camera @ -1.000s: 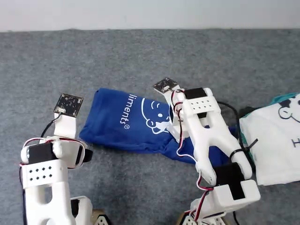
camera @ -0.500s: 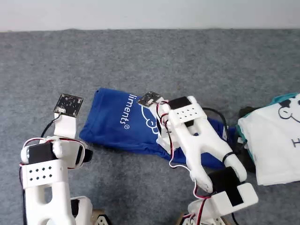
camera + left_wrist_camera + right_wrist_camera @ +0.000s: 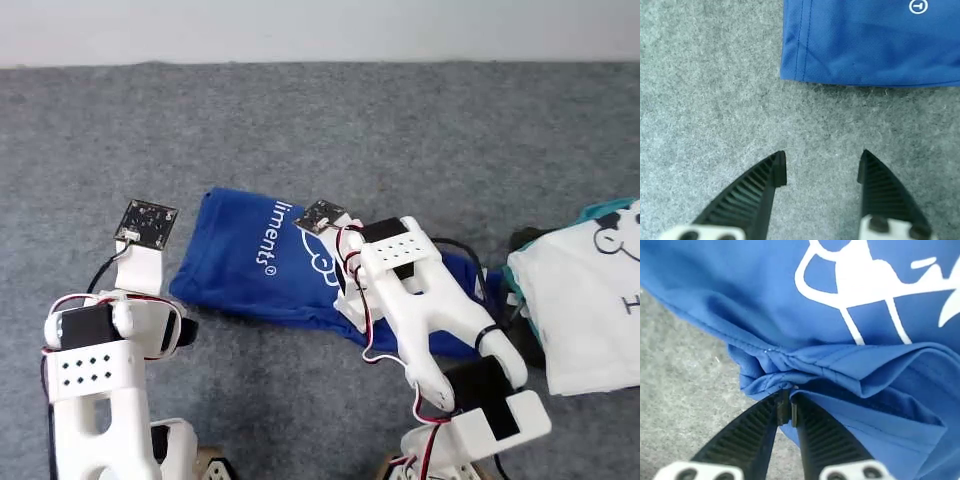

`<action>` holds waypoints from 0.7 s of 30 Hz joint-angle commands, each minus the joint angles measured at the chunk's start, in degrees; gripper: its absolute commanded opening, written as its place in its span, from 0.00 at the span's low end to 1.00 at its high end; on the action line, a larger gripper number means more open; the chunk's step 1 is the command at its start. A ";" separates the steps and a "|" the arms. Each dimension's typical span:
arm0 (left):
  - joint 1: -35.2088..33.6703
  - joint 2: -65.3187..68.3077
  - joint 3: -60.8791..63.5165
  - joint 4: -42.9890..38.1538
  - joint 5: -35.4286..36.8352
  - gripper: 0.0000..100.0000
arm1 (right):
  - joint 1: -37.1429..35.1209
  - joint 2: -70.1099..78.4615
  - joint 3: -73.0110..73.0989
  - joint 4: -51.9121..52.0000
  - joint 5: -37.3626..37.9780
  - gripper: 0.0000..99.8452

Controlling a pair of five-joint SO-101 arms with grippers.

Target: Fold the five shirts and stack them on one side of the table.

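A blue shirt (image 3: 265,265) with white print lies partly folded in the middle of the grey table. My right gripper (image 3: 787,410) is shut on a bunched fold of the blue shirt (image 3: 850,315) near its front edge; in the high view that arm (image 3: 400,290) lies across the shirt's right part. My left gripper (image 3: 822,172) hangs open over bare felt, just short of the blue shirt's hemmed corner (image 3: 800,70), with nothing between its fingers. In the high view the left arm (image 3: 140,290) stands beside the shirt's left end.
A white shirt (image 3: 585,300) with dark print lies on other clothes at the right edge, teal fabric (image 3: 600,212) showing beneath it. The far half of the grey felt table (image 3: 320,120) is open room up to the white wall.
The right arm has moved left across the blue shirt, closing its gripper on the fabric and covering more of the print. The left arm has kept still.
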 commanded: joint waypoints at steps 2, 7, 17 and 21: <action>-0.09 -1.14 -0.22 -0.35 -0.44 0.23 | -0.31 -3.30 -1.76 1.10 0.62 0.01; -0.09 -1.14 -0.22 -0.35 -0.44 0.23 | -0.31 -3.30 -7.03 4.18 0.62 0.01; -0.09 -0.88 -0.22 -0.35 -0.44 0.23 | 3.65 -2.59 -13.01 3.38 0.62 0.01; -0.09 -0.88 -0.22 -0.35 -0.44 0.23 | 5.49 -2.59 -12.84 1.01 0.62 0.01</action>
